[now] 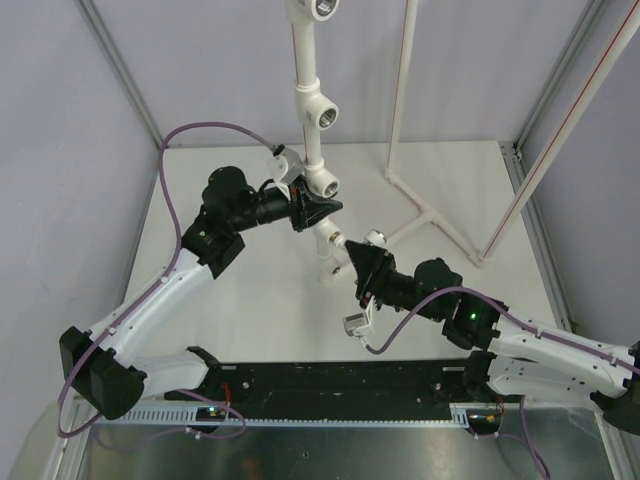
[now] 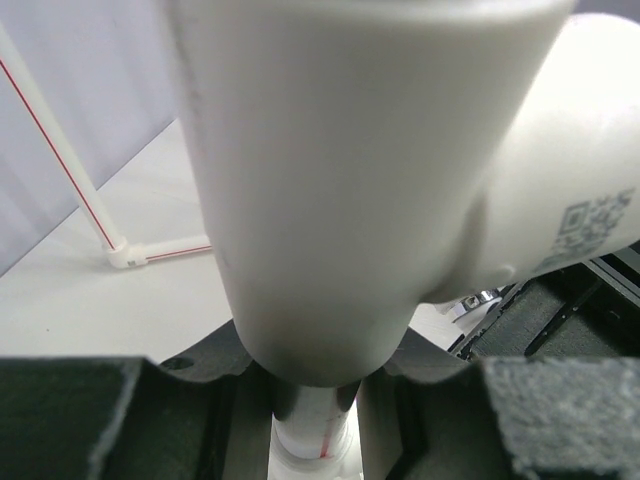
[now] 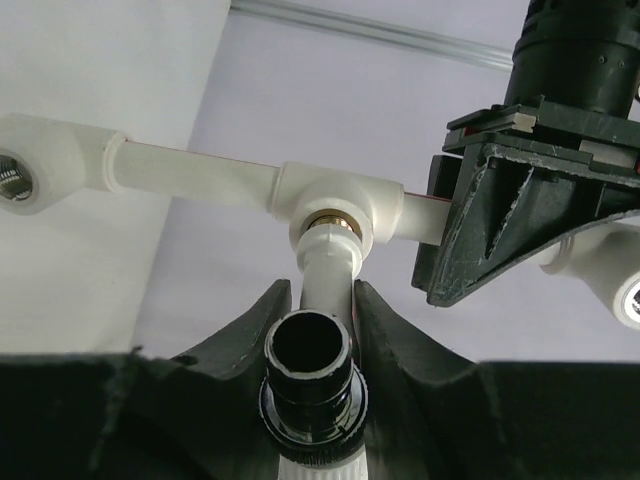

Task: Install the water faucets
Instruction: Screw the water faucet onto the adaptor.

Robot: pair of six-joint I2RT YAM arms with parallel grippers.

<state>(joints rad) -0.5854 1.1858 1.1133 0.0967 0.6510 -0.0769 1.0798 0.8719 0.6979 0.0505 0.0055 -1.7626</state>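
We are clamping right gripper [image 3: 321, 292] jaws on faucet [image 3: 330, 262], brass end sitting in tee [image 3: 335, 190]; left gripper [image 1: 320, 208] jaws gripping pipe [image 3: 190, 170].

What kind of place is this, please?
Probably a laboratory robot cell: grey walls enclose a white table, the left arm and right arm sit at its edge, and a pipe frame stands on it.

Low in the frame, the right gripper [image 3: 320, 300] pinched the water faucet [image 3: 326, 265] from both sides, its brass end seated in the tee socket [image 3: 335, 195] at centre. At upper right, the left gripper [image 3: 440, 225] clamped the white pipe [image 3: 190, 170] just beside that socket.
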